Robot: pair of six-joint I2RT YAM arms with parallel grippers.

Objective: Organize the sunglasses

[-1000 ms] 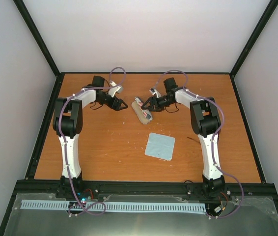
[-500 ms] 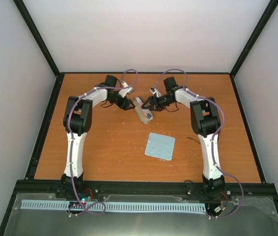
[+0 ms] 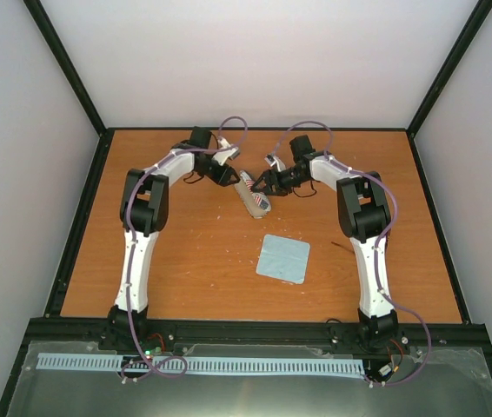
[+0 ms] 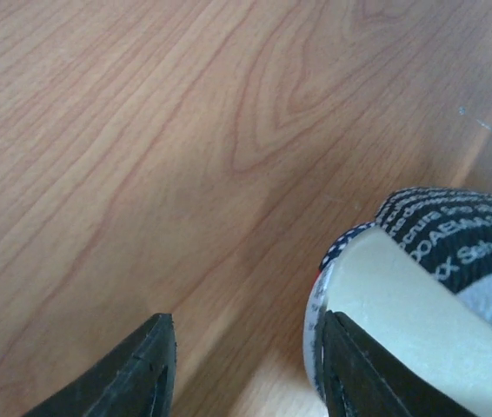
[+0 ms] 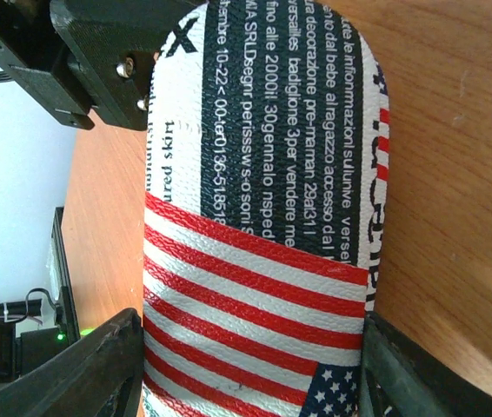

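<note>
— What is sitting on the wood table (image 3: 185, 261)?
— I am seeing a flag case (image 3: 252, 195) at the far middle. My right claw (image 5: 250, 347) is holding it by its sides. My left claw (image 4: 246, 369) is standing half open, with one finger just beside the case's end.
— And the sunglasses?
— I am not seeing them, so I cannot tell where they are.

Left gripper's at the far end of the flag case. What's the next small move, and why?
Probably nudge the left gripper sideways toward the case. Its open fingers frame bare table, with the case end at one finger, not between them. The right gripper straddles the case, apparently steadying it.
</note>
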